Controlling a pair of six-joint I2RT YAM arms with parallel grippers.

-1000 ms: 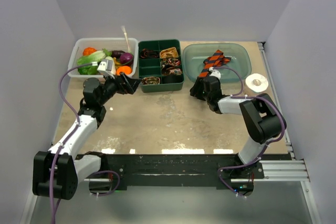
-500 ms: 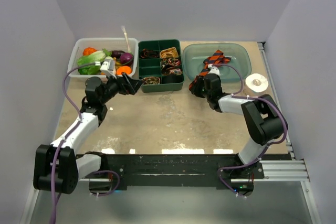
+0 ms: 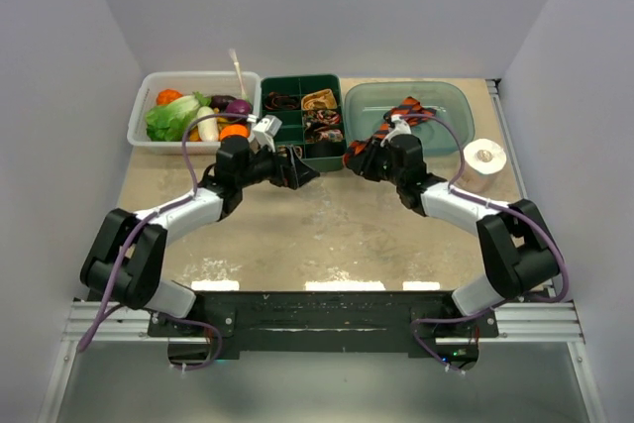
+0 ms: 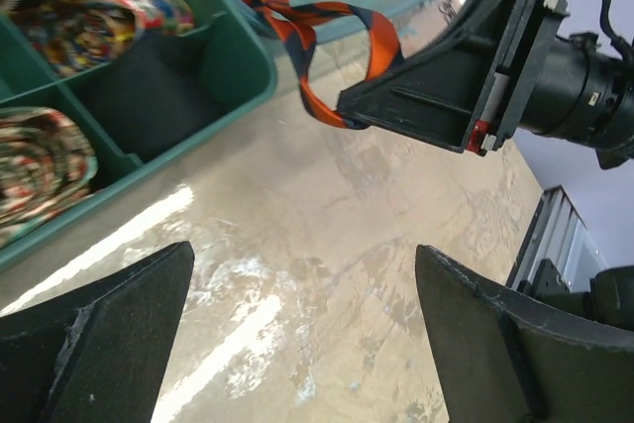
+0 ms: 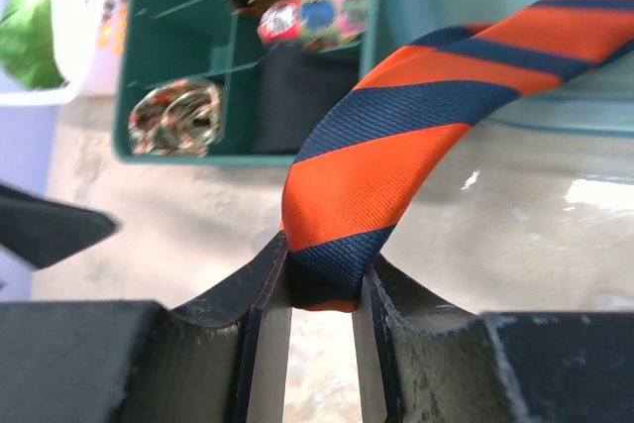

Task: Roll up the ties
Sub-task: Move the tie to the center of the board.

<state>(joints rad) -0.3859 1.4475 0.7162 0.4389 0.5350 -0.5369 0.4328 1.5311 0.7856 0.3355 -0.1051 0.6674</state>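
Note:
An orange-and-dark-blue striped tie (image 3: 407, 109) trails out of the clear bin (image 3: 448, 104) towards the table. My right gripper (image 3: 360, 158) is shut on its end, just in front of the bin's left corner. In the right wrist view the tie (image 5: 381, 160) is pinched between the two fingers of the gripper (image 5: 322, 289). My left gripper (image 3: 302, 171) stands open over bare table (image 4: 305, 264), facing the right one, with nothing between its fingers. From the left wrist the tie (image 4: 297, 22) hangs as a loop from the right gripper (image 4: 342, 114). Rolled ties (image 3: 322, 118) sit in the green organiser (image 3: 302, 77).
A white bin of toy vegetables (image 3: 188, 114) stands at the back left. A white paper roll (image 3: 484, 157) lies right of the clear bin. The green organiser's near corner (image 4: 248, 76) is close to both grippers, one dark compartment (image 5: 302, 96) holding no coil.
My right gripper has shut on the tie's end and lifted it at the clear bin's front left edge. My left arm has swung right to the front of the organiser, still open.

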